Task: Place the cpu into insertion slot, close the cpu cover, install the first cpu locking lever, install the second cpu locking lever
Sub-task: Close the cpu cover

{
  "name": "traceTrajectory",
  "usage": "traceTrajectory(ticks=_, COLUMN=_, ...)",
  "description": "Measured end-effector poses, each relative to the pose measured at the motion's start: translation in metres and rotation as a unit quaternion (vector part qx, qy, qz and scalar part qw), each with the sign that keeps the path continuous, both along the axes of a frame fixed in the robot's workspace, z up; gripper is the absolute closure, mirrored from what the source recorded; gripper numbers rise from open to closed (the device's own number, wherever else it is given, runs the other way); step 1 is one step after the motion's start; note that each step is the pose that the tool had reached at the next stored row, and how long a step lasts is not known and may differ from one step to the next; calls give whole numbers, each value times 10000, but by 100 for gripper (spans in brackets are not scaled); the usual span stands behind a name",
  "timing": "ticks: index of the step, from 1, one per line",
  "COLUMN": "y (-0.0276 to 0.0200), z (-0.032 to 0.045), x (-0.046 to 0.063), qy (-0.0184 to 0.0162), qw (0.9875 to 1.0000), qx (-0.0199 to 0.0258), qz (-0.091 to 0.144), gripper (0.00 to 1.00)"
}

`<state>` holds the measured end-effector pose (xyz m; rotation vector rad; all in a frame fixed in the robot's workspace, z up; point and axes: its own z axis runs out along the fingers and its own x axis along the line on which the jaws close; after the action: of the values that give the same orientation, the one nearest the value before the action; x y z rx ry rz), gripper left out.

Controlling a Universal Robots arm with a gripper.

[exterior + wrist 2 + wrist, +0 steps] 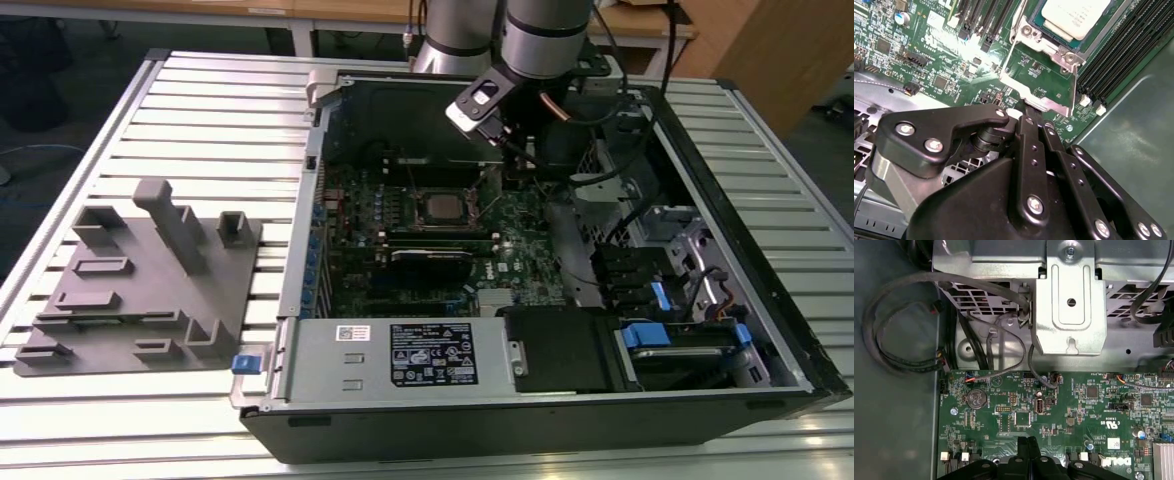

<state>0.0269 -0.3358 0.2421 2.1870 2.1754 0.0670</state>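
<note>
The cpu (1078,14) is a silvery square chip that lies flat in the insertion slot (1052,37) on the green board; in the exterior view the cpu (441,208) sits mid-case. The cpu cover (1070,84), a thin metal frame with a square window, stands swung open away from the chip, its hinge beside the slot. My gripper (1035,120) is at the cover's free edge, its black fingers (1023,131) pressed together, empty, beside the cover's small tab. The gripper (511,152) hangs over the board just to the right of the slot in the exterior view. In the first wrist view the gripper (1026,441) looks shut.
The open computer case (747,395) lies on a slatted table. A grey fixture plate (140,280) sits at the exterior view's left. Long black memory slots (1119,55) flank the socket. Loose cables (904,325) and a metal bracket (1071,310) border the board's edge.
</note>
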Motion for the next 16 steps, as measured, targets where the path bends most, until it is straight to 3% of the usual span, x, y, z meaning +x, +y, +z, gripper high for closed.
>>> traceTrajectory(ticks=7, y=0, z=1, x=-72, qy=-14, qw=10000, qx=0, qz=0, gripper=89)
traceTrajectory(ticks=16, y=0, z=0, x=-388, qy=-168, qw=9999, qx=23, qz=0, gripper=89)
